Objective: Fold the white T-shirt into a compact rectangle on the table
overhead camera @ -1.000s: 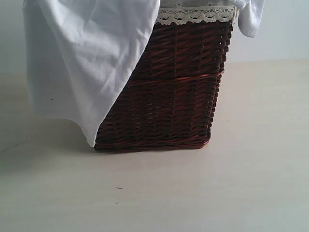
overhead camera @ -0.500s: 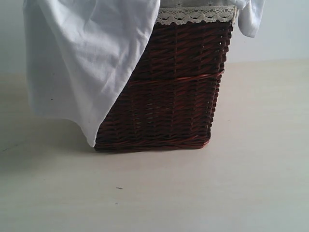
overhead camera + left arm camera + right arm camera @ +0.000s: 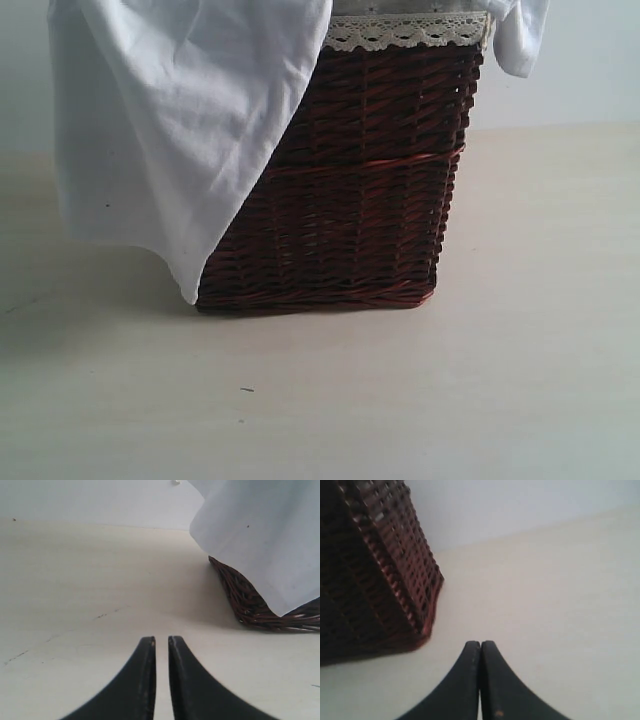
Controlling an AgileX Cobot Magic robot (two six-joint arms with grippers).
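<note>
T-shirt point(image 3: 170, 130) over basket point(image 3: 350, 200); right claw point(image 3: 480, 645) clenched, left claw point(image 3: 161, 640) nearly so, both empty.

The white T-shirt point(image 3: 170, 130) is unfolded. It hangs over the rim of a dark brown wicker basket point(image 3: 360, 200) and covers the basket's left side in the exterior view. The plain cloth falls in soft, loose folds. Its lower edge slants down to a pointed corner near the basket's base; whether that tip touches the table point(image 3: 450, 380) cannot be told. A smaller bit of the shirt hangs over the basket's upper right corner. The table is pale cream, smooth and flat, with a few faint dark marks.
</note>
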